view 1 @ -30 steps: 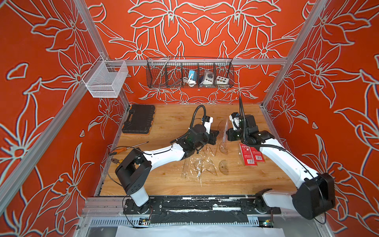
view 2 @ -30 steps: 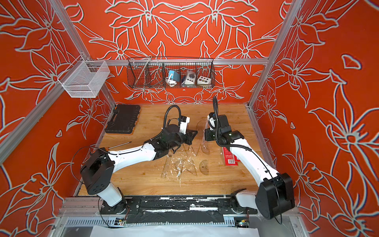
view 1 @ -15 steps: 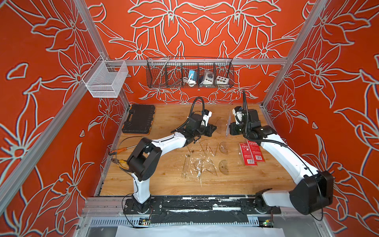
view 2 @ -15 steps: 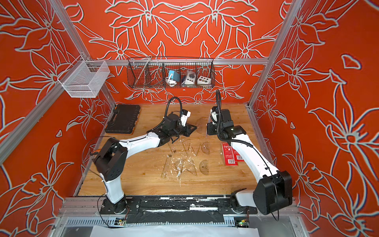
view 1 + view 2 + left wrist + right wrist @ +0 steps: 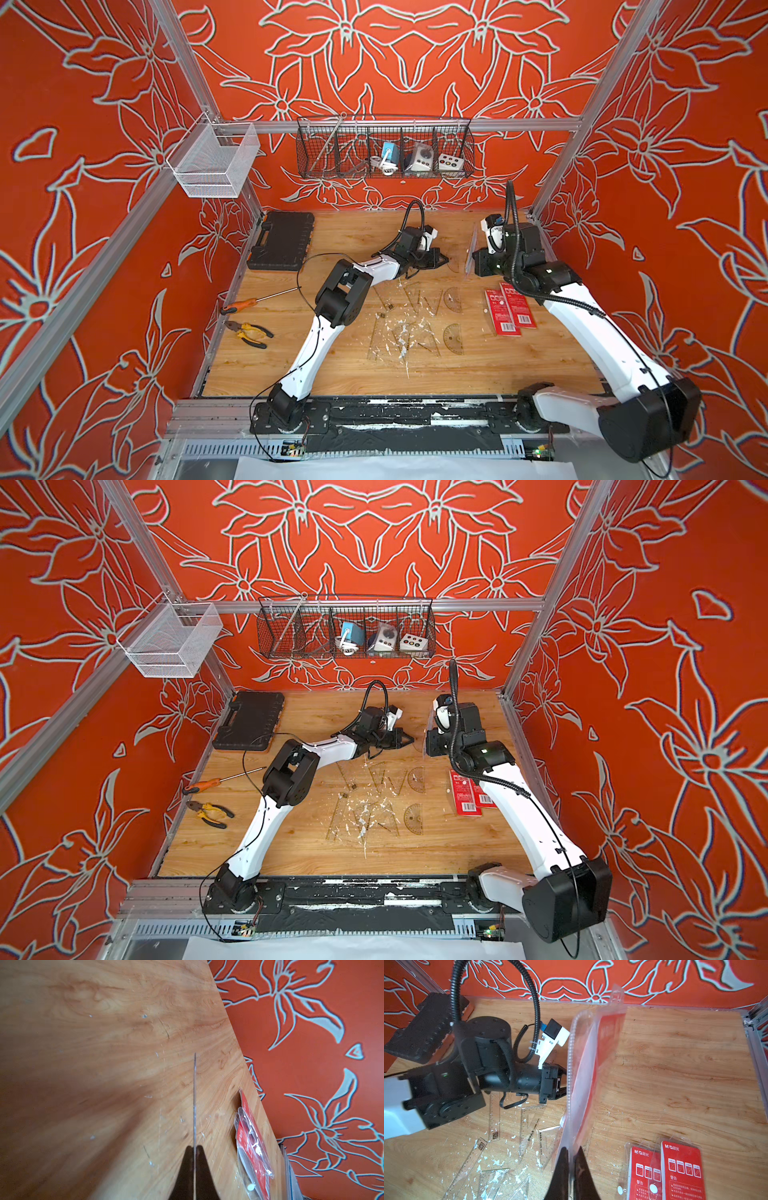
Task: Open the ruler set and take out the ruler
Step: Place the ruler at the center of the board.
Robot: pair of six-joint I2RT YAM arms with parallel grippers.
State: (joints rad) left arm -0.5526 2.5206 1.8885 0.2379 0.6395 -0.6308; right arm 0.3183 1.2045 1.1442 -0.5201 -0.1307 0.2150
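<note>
**Right arm:** The right pincer (image 5: pixel 572 1152) is clamped narrow on one end of the ruler set pouch (image 5: pixel 591 1068). It holds the pouch on edge above the counter (image 5: pixel 675 1064). I judge this is to steady the pouch and turn its beaded side toward the other arm.

**Left arm:** The left pincer (image 5: pixel 195 1149) is pinched shut on a thin clear piece (image 5: pixel 195 1095), seen edge-on. This is probably a ruler from the set, but which one cannot be told. In a top view the left pincer sits just beside the pouch (image 5: pixel 471 251), so the piece looks freshly drawn clear or nearly so.

**Surroundings:** Loose rulers (image 5: pixel 411 332) and two more red packs (image 5: pixel 510 311) lie flat on the counter, away from the work.
</note>
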